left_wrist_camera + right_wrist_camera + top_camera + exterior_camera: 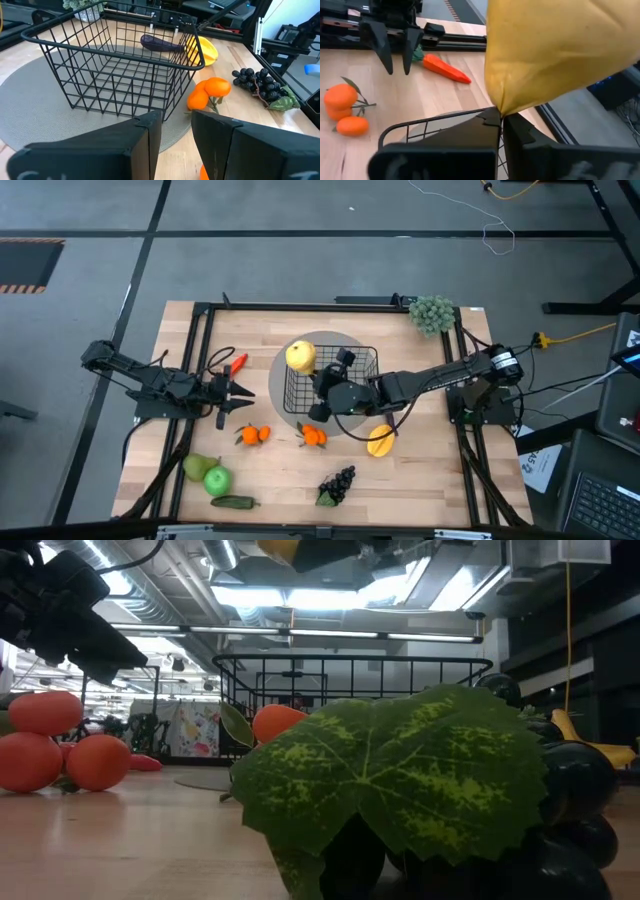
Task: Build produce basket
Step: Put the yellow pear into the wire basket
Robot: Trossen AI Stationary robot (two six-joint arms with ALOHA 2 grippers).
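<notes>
Right gripper (312,366) has its fingers pinching the yellow fruit (300,357), hanging over the wire basket's (352,356) ten-o'clock corner — basket floor lies straight below and toward four o'clock. Left gripper (240,392), fingers slightly spread, waits at nine o'clock on the bench (440,470).

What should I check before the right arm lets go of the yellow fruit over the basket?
1. Grasp: right gripper is shut on the yellow fruit. Ok.
2. Position: in the high view the fruit sits over the basket's left rim, not its middle. Not ok.
3. Height above the basket floor: well above it.
4. Basket interior: left wrist view shows it empty, standing on the grey disc. Ok.
5. Left gripper: open, left of the basket near the carrot, clear of the drop. Ok.
6. Oranges and grapes lie outside the basket. Ok.
</notes>
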